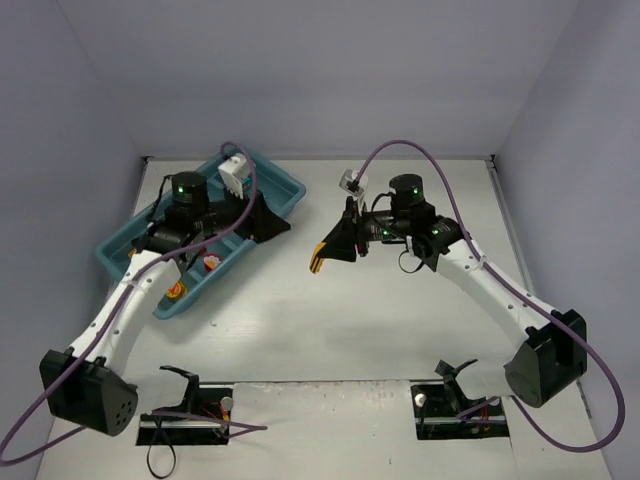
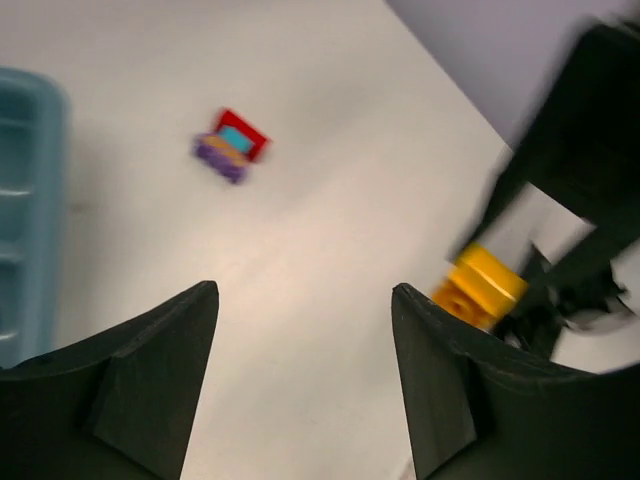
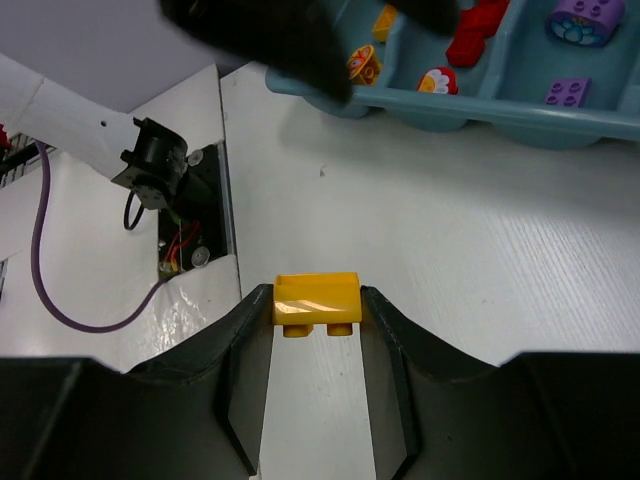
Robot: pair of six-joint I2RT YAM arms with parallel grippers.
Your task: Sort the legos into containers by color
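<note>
the top camera sits high behind the arms and looks down and forward over the whole table (image 1: 330, 330) from far off. the left arm's base (image 1: 190, 412) and the right arm's base (image 1: 460, 405) lie along the bottom edge, and the tray (image 1: 280, 182) is at upper left. the left wrist camera rides just behind the left tool (image 2: 305, 300), whose fingers fill the lower edge. it looks down across the table, blurred, with the tray's end at the left edge. the right wrist camera looks down past the right tool (image 3: 317, 295) at lower centre, high above the table, with the tray along the upper right. all three views share the tray and the yellow brick (image 3: 315, 300) in the right tool.
</note>
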